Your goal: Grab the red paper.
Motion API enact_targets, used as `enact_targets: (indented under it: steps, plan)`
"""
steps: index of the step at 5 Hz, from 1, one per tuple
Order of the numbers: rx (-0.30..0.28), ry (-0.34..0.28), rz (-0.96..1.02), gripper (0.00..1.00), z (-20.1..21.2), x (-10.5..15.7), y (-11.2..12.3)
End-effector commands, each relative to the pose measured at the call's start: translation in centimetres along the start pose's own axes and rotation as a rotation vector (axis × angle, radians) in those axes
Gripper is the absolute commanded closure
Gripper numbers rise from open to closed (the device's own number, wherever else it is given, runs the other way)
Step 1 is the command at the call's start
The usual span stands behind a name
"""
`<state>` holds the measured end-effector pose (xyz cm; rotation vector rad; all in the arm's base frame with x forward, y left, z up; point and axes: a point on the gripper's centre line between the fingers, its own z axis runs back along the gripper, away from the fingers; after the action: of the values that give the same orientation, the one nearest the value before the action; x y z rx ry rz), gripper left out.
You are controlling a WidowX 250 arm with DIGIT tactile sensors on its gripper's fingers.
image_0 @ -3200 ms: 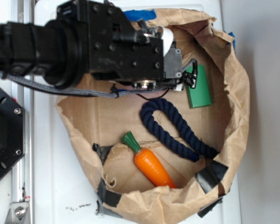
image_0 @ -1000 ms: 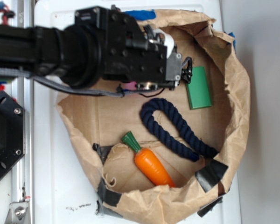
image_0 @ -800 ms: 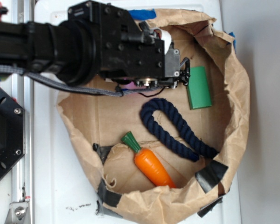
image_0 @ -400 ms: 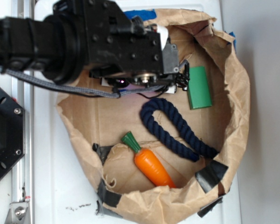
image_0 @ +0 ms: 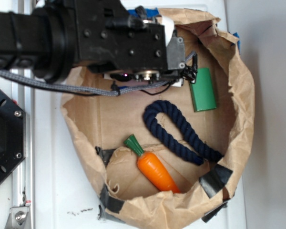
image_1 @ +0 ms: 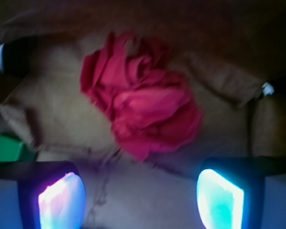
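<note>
Here the gripper is held wide open and empty just short of the red paper, which lies on the brown paper bag floor, so the wad is best centred between the fingertips before closing.

Red paper on the bag floor, ahead of the spread hand.

- A brown paper bag, rolled down and patched with black tape, holds everything.
- Orange toy carrot with green top, near the bag's lower edge.
- Navy rope, looped, mid-bag.
- Green block near the right wall.
</note>
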<state>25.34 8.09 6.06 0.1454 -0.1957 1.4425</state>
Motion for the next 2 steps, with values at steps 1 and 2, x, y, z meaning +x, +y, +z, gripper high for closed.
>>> enact_targets:
  steps: [1,2]
  plan:
    - [0.015,-0.084,0.024,0.00,1.53,1.23,0.64]
    - [0.016,-0.090,0.025,0.00,1.39,1.01,1.14]
